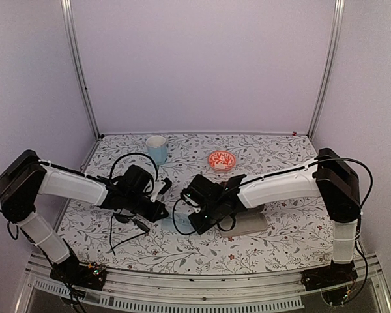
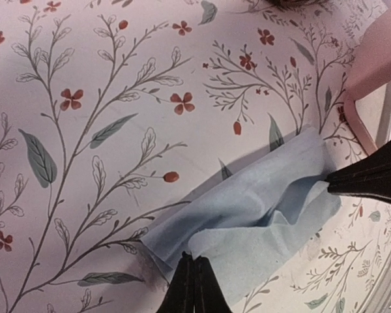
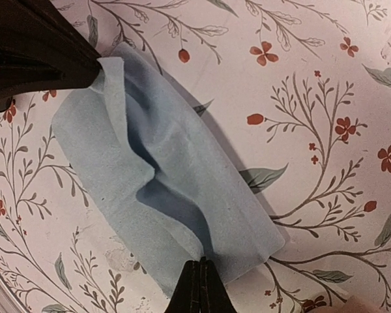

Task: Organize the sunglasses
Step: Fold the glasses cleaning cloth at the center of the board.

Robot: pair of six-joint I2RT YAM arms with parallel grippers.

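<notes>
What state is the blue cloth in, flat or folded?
Folded and rumpled: the cloth doubles over itself, left gripper and right gripper pinching opposite ends.

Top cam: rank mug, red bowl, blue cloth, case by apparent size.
1. case, largest even though partly covered
2. mug and red bowl: look about alike, not ranking them
3. blue cloth: a good part shows, the rest is hidden, so its rank is unsure

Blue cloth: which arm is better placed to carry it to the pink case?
Right, likely: left pincer and right pincer both pinch the blue cloth; the pink case lies by the right.
</notes>
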